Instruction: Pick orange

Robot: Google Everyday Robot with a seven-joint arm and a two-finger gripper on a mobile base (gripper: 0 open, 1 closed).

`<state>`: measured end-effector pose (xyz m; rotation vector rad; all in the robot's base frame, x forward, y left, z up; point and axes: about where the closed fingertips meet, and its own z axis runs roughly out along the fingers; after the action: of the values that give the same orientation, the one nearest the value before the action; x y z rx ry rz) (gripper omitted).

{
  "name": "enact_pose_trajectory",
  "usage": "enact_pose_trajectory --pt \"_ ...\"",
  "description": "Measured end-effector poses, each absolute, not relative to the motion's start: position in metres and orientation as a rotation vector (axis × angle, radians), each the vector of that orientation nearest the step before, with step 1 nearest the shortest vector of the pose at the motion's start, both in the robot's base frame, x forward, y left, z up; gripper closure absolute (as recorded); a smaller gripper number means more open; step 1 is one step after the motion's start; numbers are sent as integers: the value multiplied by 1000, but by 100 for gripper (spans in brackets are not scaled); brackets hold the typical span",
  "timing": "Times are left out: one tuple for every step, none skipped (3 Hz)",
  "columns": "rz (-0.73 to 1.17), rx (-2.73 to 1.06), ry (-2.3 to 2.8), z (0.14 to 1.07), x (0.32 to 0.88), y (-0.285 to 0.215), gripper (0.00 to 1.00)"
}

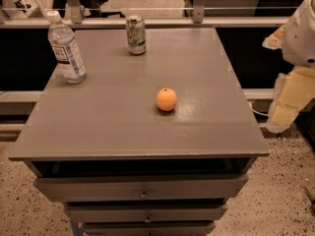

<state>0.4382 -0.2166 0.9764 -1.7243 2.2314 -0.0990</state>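
Observation:
The orange [166,99] is a small round bright-orange fruit with a dark stem dimple on top. It sits on the grey table top [113,117], a little right of the middle. My gripper [284,113] hangs at the right edge of the view, beyond the table's right side and well clear of the orange. It holds nothing that I can see. The white arm [301,33] rises above it.
A clear water bottle [67,48] stands tilted at the back left of the table. A soda can [136,35] stands at the back middle. Drawers [142,191] sit under the table's front edge. A rail runs behind the table; speckled floor lies on both sides.

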Motion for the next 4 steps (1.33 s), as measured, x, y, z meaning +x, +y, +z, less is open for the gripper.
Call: enact_pose_trajectory --pt "-100 -1723 2229 977 438 -216 0" --pt "-35 -1705 2210 957 451 -198 0" --pt "84 -1669 2162 927 472 -166 0" --pt "201 -1625 2117 905 489 -136 0"
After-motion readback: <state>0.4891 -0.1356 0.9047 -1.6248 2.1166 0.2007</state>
